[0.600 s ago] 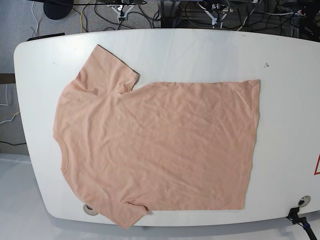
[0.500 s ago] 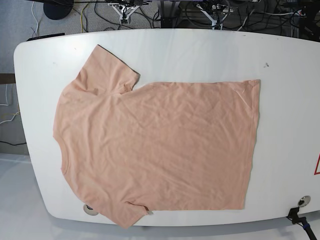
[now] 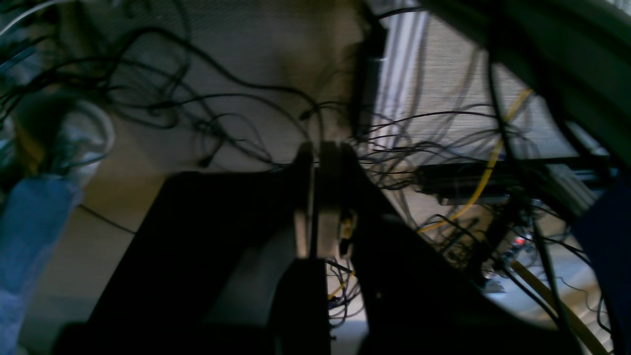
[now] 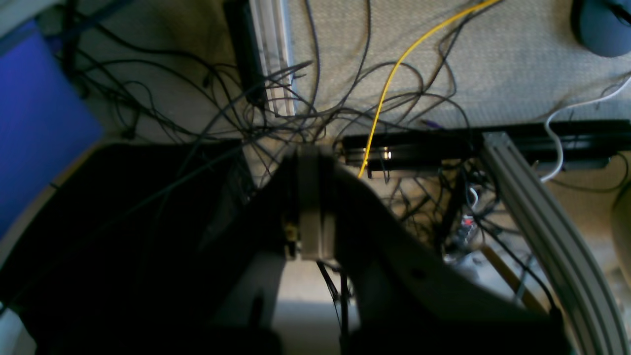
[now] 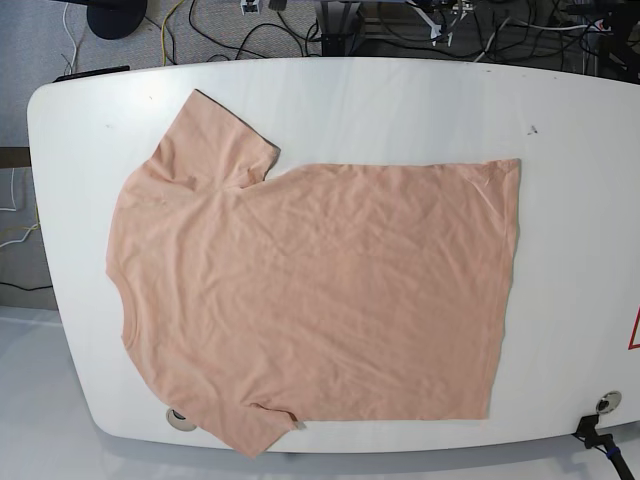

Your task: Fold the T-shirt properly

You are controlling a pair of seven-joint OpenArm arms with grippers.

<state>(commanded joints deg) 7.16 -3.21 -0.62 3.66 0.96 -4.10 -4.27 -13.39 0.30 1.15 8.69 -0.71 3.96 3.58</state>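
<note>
The peach T-shirt [image 5: 320, 290] lies spread flat, plain side up, on the white table [image 5: 400, 100] in the base view. Its collar points left and its hem right. One sleeve [image 5: 215, 140] points to the far side, and the other [image 5: 255, 430] reaches the table's near edge. My left gripper [image 3: 313, 148] is shut and holds nothing, hanging over floor cables. The right gripper [image 4: 309, 150] is also shut and empty, off the table. In the base view only small white bits of the arms [image 5: 441, 10] show at the top edge, far from the shirt.
Round grommet holes sit near the front edge at the left [image 5: 181, 418] and the right [image 5: 608, 402]. A black clamp [image 5: 590, 430] grips the front right corner. A red marking [image 5: 634, 332] shows at the right edge. Tangled cables [image 4: 394, 64] cover the floor behind the table.
The arm tips at the top of the base view have drawn back farther out of frame. The T-shirt has not moved.
</note>
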